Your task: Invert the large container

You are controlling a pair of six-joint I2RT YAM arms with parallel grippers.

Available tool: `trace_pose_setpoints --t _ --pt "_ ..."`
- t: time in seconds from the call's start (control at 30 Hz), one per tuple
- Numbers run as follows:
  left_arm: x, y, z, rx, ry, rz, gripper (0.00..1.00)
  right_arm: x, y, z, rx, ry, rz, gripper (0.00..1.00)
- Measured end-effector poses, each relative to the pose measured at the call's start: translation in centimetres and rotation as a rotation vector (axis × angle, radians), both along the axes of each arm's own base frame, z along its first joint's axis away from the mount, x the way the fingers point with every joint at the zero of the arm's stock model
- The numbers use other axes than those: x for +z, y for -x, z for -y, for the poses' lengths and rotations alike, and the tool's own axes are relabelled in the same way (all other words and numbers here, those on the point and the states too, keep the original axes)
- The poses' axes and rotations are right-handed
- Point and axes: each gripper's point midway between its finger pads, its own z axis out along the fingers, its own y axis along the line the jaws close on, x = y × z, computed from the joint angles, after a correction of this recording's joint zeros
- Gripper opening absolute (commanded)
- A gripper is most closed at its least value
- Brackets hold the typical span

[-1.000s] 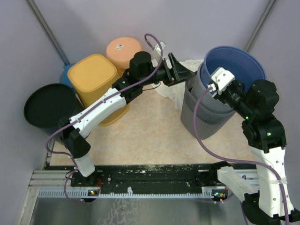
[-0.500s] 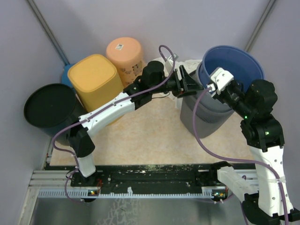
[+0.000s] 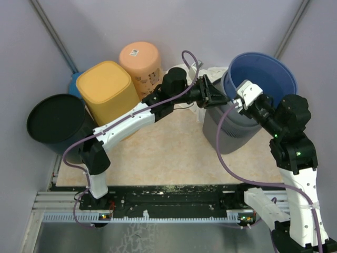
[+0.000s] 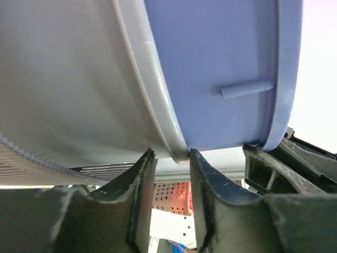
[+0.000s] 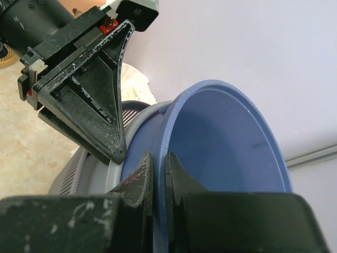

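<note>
A blue container [image 3: 263, 74] sits nested, open end up, inside a larger grey container [image 3: 226, 132] at the back right. My right gripper [image 3: 239, 101] is shut on the blue container's near-left rim [image 5: 174, 121], one finger inside and one outside. My left gripper [image 3: 213, 95] is open at the grey container's left rim. In the left wrist view the grey rim [image 4: 158, 105] sits just at the tips of the spread fingers [image 4: 139, 195], with the blue wall [image 4: 221, 63] above it.
An upside-down yellow tub [image 3: 105, 87], an orange tub [image 3: 139, 60] and a black bin [image 3: 55, 121] stand at the back left. A white crumpled bag [image 3: 192, 108] lies behind the grey container. Purple walls close in behind.
My left arm has swung right and its open jaws have reached the grey container's rim. My right gripper has kept its hold on the blue rim and shifted slightly.
</note>
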Motion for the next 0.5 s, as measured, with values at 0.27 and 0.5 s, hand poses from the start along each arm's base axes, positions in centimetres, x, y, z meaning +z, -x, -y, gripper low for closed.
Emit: trace_pose_setpoints --t 0.27,0.5 --pt "0.09 0.18 0.34 -0.019 0.017 -0.033 0.05 -0.69 -0.21 -0.16 0.015 0.023 0.001 0.0" --pt "0.19 -0.07 0.29 -0.033 0.035 -0.071 0.0 -0.63 -0.22 -0.06 0.021 0.055 0.019 0.0"
